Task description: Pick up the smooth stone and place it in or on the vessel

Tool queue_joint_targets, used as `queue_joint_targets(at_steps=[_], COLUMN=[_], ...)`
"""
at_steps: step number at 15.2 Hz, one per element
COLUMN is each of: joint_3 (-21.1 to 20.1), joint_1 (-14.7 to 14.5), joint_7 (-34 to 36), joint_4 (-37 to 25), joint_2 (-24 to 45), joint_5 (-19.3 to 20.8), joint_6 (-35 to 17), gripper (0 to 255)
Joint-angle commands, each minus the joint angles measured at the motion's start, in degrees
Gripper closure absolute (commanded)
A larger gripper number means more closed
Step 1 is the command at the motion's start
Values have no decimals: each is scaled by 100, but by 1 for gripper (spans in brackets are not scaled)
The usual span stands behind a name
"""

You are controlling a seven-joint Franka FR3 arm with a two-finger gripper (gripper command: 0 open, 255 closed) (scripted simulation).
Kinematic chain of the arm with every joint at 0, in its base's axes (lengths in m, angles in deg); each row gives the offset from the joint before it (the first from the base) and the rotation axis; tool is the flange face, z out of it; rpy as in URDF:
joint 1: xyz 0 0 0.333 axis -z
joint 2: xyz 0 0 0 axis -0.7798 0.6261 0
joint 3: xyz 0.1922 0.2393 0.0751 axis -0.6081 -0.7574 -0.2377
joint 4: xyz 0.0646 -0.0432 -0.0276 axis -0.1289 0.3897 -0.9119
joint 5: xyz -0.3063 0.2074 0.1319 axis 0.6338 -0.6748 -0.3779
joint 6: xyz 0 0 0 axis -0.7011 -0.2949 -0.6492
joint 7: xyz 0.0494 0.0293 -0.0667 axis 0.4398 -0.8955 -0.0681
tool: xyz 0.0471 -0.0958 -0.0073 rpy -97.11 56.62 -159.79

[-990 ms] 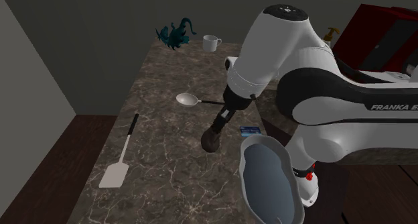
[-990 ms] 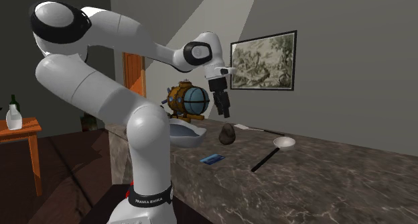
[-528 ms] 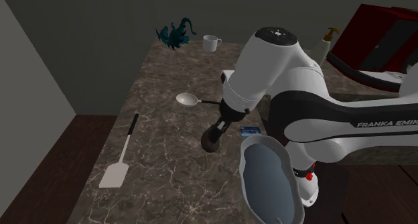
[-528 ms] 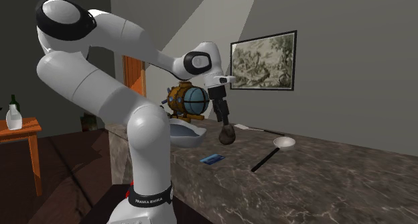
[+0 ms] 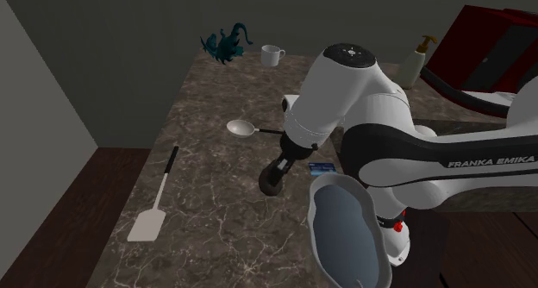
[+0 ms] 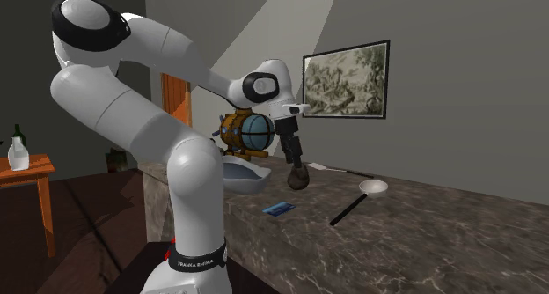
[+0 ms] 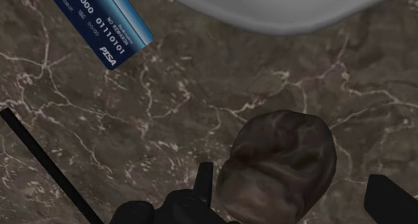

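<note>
Stone [image 7: 281, 165]: probably dense, rigid, smooth, likely slippery | Grip: across its narrow middle | Pincer [image 7: 295, 184]: open, straddling stone on bench [image 7: 134, 129], holding nothing.

Arm [image 5: 345, 97] folded fwd w/ wrist angled down — claw [image 7: 289, 177] low, fingers [image 7: 204, 184] spread apart.

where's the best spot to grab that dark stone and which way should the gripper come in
Grip the stone across its middle, on two opposite flanks, coming down from above. It is a rounded lump lying on the marble counter, with no handle or edge to catch. The open gripper straddles it from above, a finger on each side.
</note>
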Motion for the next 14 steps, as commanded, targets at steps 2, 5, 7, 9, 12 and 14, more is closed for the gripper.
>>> queue_joint_targets(at_steps=[2, 5, 7, 9, 12, 14], joint_3=[0, -4, -5, 3, 38, 108], joint_1=[0, -4, -8, -16, 9, 30], joint_7=[0, 4, 4, 2, -4, -14], joint_4=[0, 3, 13, 20, -59, -183], joint_2=[0, -2, -6, -27, -29, -79], joint_5=[0, -3, -6, -6, 31, 89], joint_6=[0, -1, -5, 10, 86, 257], gripper=[255, 255, 255, 255, 255, 255])
